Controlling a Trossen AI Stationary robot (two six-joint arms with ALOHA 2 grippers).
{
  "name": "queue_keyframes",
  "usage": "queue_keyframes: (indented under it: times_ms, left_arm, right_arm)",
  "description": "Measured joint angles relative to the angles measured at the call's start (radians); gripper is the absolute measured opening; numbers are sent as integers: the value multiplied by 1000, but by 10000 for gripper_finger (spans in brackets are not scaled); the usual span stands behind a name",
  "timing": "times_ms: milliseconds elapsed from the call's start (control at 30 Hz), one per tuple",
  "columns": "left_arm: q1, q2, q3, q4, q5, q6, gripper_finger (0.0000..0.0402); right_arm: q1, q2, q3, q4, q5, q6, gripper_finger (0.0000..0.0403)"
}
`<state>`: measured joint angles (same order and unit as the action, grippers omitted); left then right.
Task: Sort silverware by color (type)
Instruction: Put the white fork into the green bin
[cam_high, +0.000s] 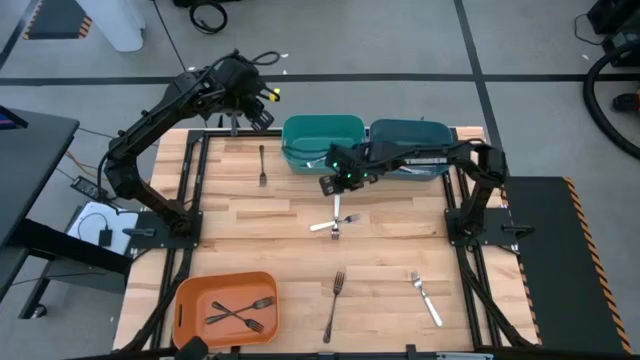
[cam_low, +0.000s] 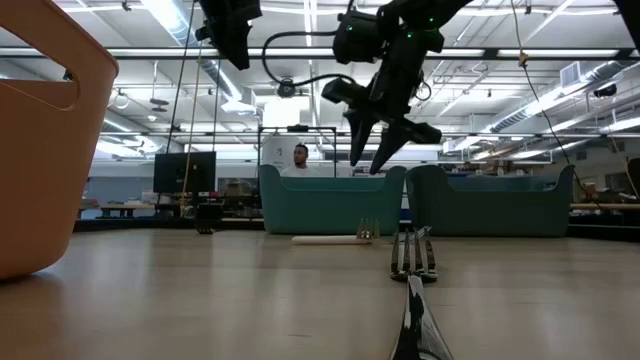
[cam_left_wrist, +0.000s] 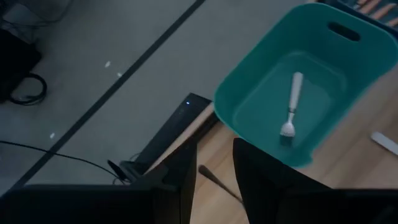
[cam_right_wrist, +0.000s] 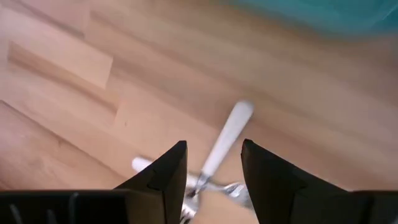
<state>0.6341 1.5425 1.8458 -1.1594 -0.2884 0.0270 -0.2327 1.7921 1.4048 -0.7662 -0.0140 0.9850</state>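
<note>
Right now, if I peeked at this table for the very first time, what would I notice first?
Probably the right gripper, open and hanging over two crossed white-handled forks in the middle of the wooden table. Next, the bright orange bin at the near left corner, with two dark forks crossed inside. The left gripper waits up by the far edge, next to a teal bin.

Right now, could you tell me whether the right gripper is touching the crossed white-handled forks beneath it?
Apart. In the low view the right gripper hangs open, well above the white-handled forks lying on the table.
</note>
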Motion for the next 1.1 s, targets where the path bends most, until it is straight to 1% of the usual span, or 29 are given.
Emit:
queue_keyframes:
  times_ms: [167,300,500,667,800,900,1100]
  left_arm:
    - [59,0,0,8,-1,44,114]
    - [102,0,0,9,-1,46,114]
    - [137,0,0,1,-2,49,114]
    - [145,0,0,1,-2,90,114]
    - [145,0,0,1,-2,90,114]
    - [145,0,0,0,-2,90,114]
    - [145,0,-1,-1,-2,90,114]
  right_arm:
    - [56,65,0,31,-31,99,158]
    - [94,115,0,32,-32,169,158]
    - [130,177,0,31,-38,266,158]
    - [139,204,0,24,-34,293,158]
    - [134,221,0,23,8,318,158]
    - [126,238,0,52,4,318,158]
    - [125,274,5,50,-8,311,157]
